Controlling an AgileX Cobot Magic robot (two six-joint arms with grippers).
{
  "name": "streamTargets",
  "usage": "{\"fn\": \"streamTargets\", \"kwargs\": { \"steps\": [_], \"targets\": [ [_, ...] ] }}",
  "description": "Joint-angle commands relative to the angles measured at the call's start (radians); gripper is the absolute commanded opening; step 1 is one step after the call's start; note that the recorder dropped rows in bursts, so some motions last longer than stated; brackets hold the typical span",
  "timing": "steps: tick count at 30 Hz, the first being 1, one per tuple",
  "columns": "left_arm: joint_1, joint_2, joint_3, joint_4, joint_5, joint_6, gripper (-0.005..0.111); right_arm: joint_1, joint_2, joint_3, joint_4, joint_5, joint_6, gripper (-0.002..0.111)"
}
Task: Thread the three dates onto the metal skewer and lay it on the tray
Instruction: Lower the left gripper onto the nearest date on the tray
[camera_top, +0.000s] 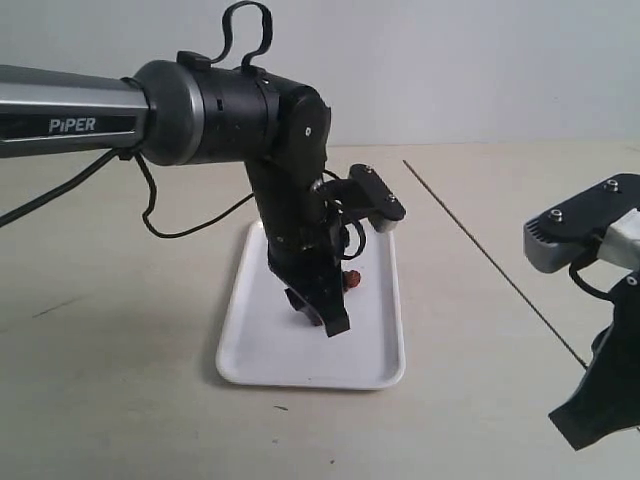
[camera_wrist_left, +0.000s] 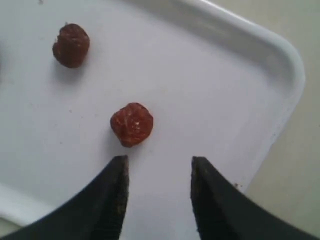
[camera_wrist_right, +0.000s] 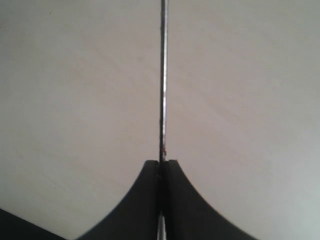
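Observation:
Three wrinkled reddish-brown dates lie on the white tray (camera_wrist_left: 280, 55), one (camera_wrist_left: 132, 124) just ahead of my left gripper (camera_wrist_left: 157, 162) and the others (camera_wrist_left: 71, 45) farther off. The left gripper is open with nothing between its fingers. In the exterior view it points down over the tray (camera_top: 380, 365), its tips (camera_top: 318, 315) low, with a date (camera_top: 352, 280) beside them. My right gripper (camera_wrist_right: 161, 162) is shut on the metal skewer (camera_wrist_right: 162, 75), which juts straight out over bare table. In the exterior view the right gripper (camera_top: 600, 410) sits at the far right and the skewer (camera_top: 500, 270) runs away from it.
The beige tabletop (camera_top: 120, 380) surrounds the tray. A black cable (camera_top: 150, 215) droops from the left arm behind the tray. The right arm's grey wrist (camera_top: 580, 235) stands at the right edge.

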Motion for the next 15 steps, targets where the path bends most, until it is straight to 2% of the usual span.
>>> {"fn": "streamTargets", "kwargs": {
  "steps": [1,15],
  "targets": [
    [-0.004,-0.004,-0.008,0.004,-0.052,-0.011,0.045,-0.006,-0.009,0.003,-0.041,0.032,-0.014,0.000],
    [-0.002,-0.004,-0.008,0.024,-0.115,0.022,0.045,-0.021,-0.009,0.003,-0.107,0.049,0.046,0.000]
  ]
}}
